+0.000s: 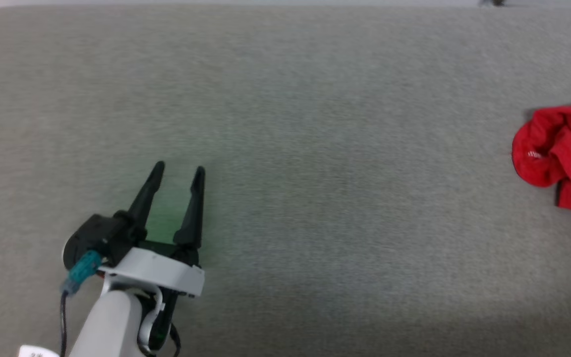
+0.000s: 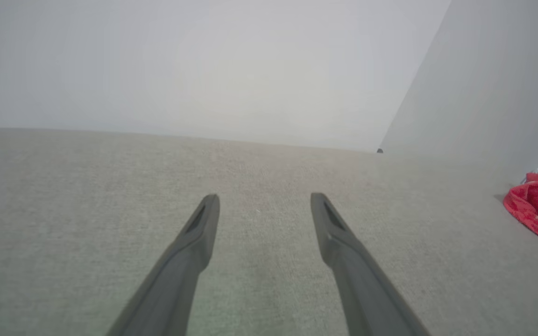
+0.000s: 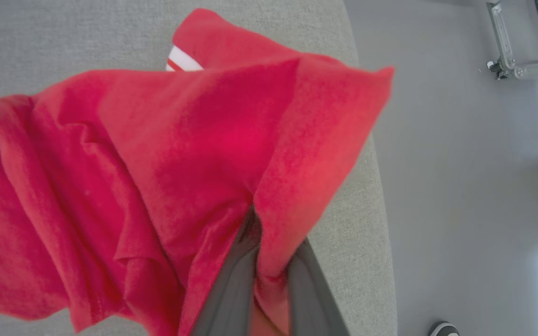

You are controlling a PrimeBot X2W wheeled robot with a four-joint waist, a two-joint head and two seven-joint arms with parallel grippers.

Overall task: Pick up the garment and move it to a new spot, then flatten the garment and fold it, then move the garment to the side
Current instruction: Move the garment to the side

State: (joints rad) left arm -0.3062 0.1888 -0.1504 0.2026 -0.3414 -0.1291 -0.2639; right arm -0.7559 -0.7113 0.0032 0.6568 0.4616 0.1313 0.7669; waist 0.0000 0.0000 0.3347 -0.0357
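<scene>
A red jersey-style garment (image 1: pixel 558 148) is lying bunched up on a grey fabric surface (image 1: pixel 315 124), at the far right edge of the head view and partly cut off by it. The left gripper (image 1: pixel 179 168) is sitting at the lower left, well apart from the garment, its two dark fingers spread wide with nothing between them.

In the right wrist view, the right gripper (image 3: pixel 262 242) is pinching a fold of the red cloth (image 3: pixel 180 163) between its nearly closed fingers, their tips hidden in the fabric. A bit of white sleeve with red stripes (image 3: pixel 180 60) is peeking out above the folds. The garment is lying near the surface's rounded edge, beside a pale grey floor (image 3: pixel 460 186).
</scene>
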